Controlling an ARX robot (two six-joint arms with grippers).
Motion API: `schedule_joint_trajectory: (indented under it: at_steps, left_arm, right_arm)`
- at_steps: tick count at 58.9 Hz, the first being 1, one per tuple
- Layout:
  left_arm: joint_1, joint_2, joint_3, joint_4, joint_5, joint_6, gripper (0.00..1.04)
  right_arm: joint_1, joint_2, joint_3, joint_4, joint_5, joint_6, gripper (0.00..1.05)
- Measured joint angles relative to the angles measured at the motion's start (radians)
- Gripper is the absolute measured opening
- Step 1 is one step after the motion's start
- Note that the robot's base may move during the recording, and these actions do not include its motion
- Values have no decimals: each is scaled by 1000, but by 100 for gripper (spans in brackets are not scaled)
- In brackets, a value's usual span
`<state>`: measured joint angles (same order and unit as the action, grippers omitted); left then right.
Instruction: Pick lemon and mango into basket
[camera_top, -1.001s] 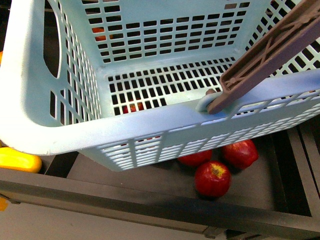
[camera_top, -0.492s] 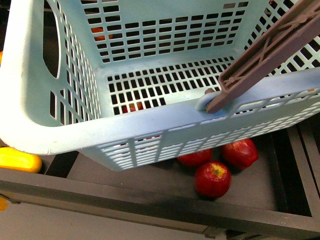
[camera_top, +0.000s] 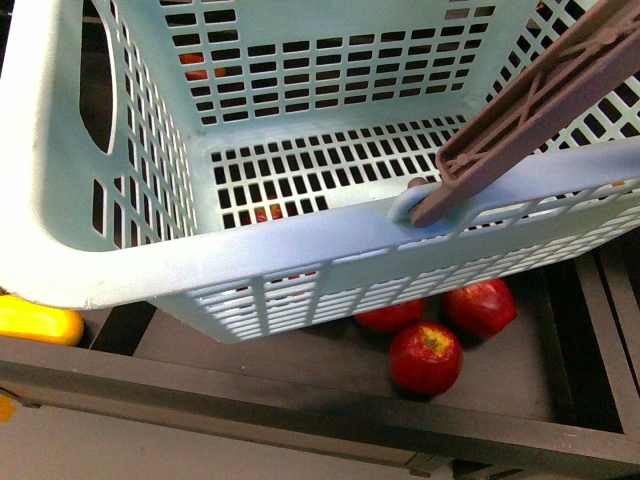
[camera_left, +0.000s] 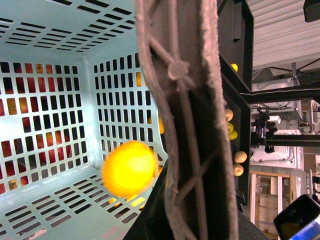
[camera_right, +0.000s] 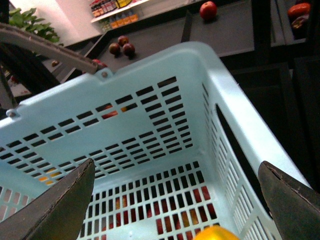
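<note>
At the far left of the front view, a yellow shape (camera_top: 35, 322), possibly the mango, is seen on the shelf (camera_top: 300, 400) beside the basket (camera_top: 60, 200). Near a corner inside the basket, a round yellow fruit (camera_left: 129, 168), judged to be the lemon, is shown; whether it rests on the floor cannot be told. The left jaws cannot be made out past the brown handle (camera_left: 190, 125). The right gripper (camera_right: 176, 165) is held over the basket, jaws spread wide and empty. Withdrawal is best made straight up, clear of rim and handle. The red apples (camera_top: 425, 357) should be avoided.
</note>
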<state>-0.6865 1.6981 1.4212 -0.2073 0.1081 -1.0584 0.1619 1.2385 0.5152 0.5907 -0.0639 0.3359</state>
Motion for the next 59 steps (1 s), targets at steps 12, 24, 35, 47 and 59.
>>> schedule_joint_trajectory:
  at_steps: [12, 24, 35, 47, 59]
  left_arm:
    - [0, 4, 0, 0, -4, 3, 5]
    - [0, 4, 0, 0, -2, 4, 5]
    - [0, 4, 0, 0, 4, 3, 5]
    - [0, 4, 0, 0, -2, 5, 5]
    - [0, 4, 0, 0, -3, 6, 5]
  right_arm:
    - [-123, -109, 13, -72, 71, 45, 96]
    - [-243, -216, 11, -115, 80, -20, 90]
    - [-237, -328, -161, -40, -6, -286, 52]
    - [-168, -426, -280, -25, 57, -319, 17]
    - [-166, -554, -382, -47, 64, -330, 2]
